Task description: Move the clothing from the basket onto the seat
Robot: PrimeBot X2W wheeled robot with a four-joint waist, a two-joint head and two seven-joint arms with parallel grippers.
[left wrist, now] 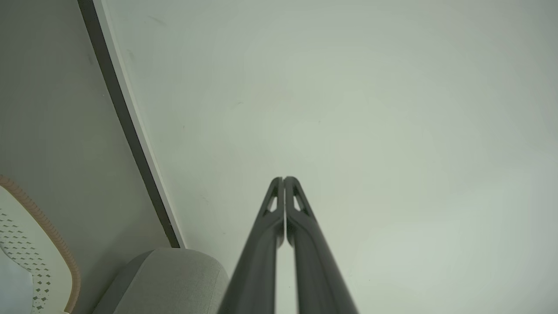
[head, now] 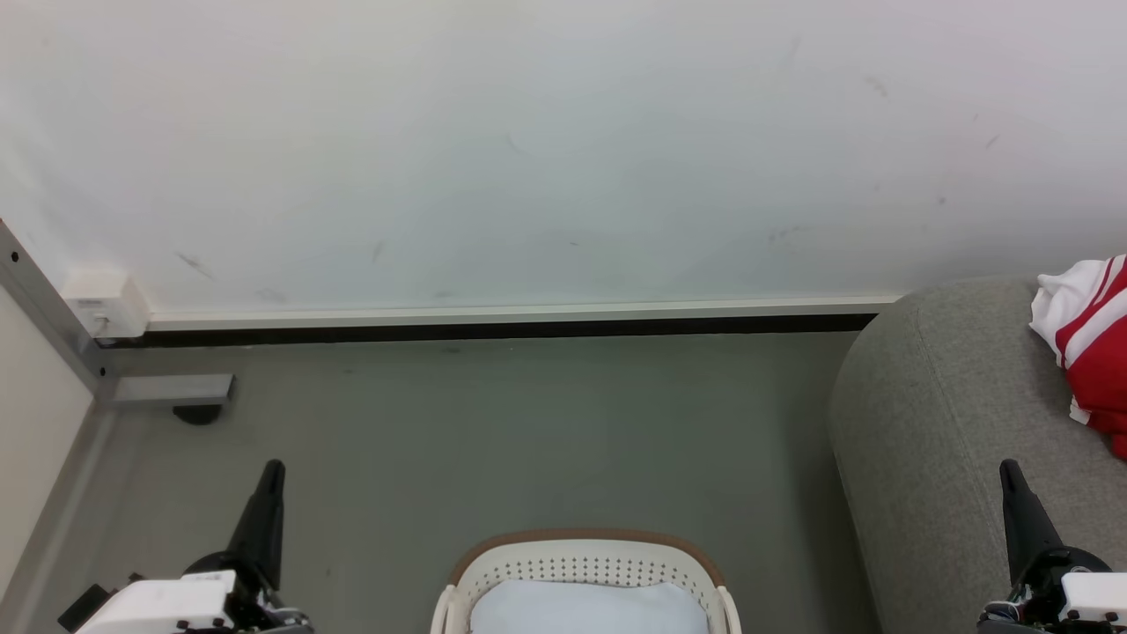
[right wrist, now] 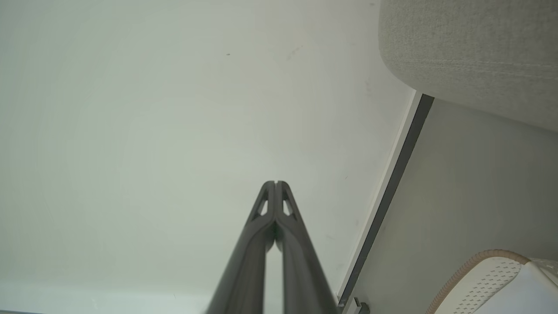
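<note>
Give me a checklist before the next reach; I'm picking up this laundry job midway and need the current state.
1. The left end effector is shut and empty: ok.
2. The right end effector is shut and empty: ok.
3. The basket stands on the floor straight ahead: ok.
4. Clothes to fetch from the basket: cannot tell; a pale cloth lies inside, partly cut off by the picture's edge.
5. A red-and-white garment rests on the seat: ok.
6. Bare room on the seat for more: ok.
</note>
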